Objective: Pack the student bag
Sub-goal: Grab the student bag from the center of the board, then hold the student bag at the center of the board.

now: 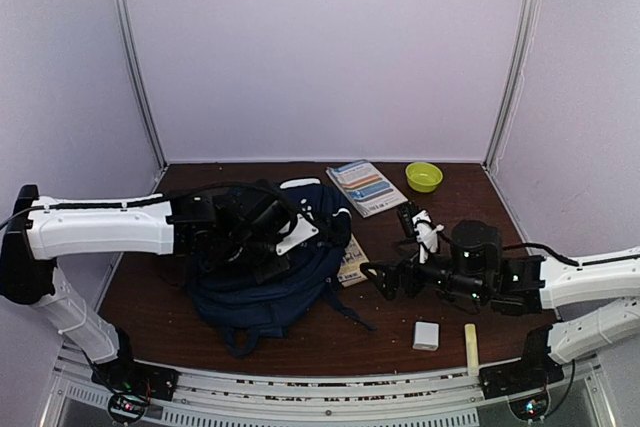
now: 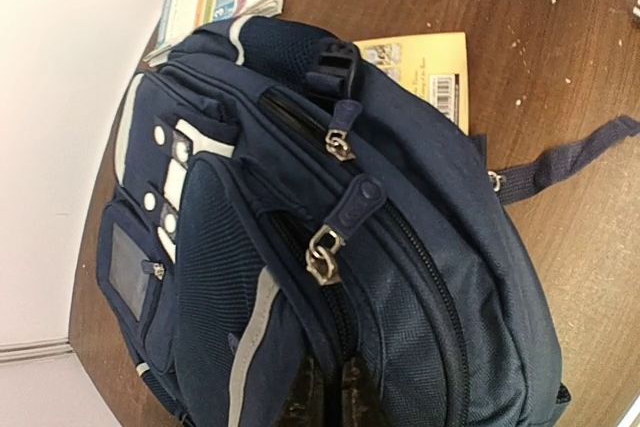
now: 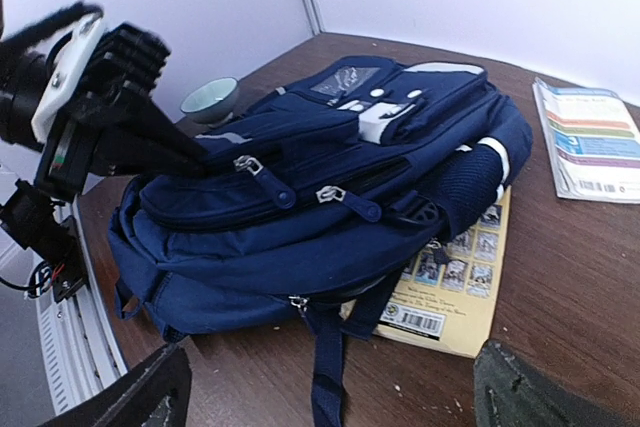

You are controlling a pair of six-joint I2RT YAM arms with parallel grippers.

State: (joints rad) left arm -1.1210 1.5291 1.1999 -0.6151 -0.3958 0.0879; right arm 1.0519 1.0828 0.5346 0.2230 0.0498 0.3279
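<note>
The navy student bag (image 1: pixel 262 287) lies on the table's left half, with white stripes and a dotted patch (image 2: pixel 170 182). My left gripper (image 1: pixel 262 245) sits on top of it. Its dark fingertips (image 2: pixel 300 397) are closed on the fabric beside the main zip, just below a metal zip pull (image 2: pixel 322 257). The right wrist view shows these fingers (image 3: pixel 175 142) clamped on the bag's upper edge (image 3: pixel 300 157). My right gripper (image 1: pixel 385 279) is open and empty, low over the table just right of the bag, its fingers (image 3: pixel 135 397) spread wide facing it.
A yellow book (image 1: pixel 352 262) lies partly under the bag's right side (image 3: pixel 450 287). A striped booklet (image 1: pixel 365 187) and a green bowl (image 1: pixel 423 176) are at the back. A white block (image 1: pixel 426 335) and a pale stick (image 1: pixel 470 347) lie near the front right. A strap (image 3: pixel 325 377) trails forward.
</note>
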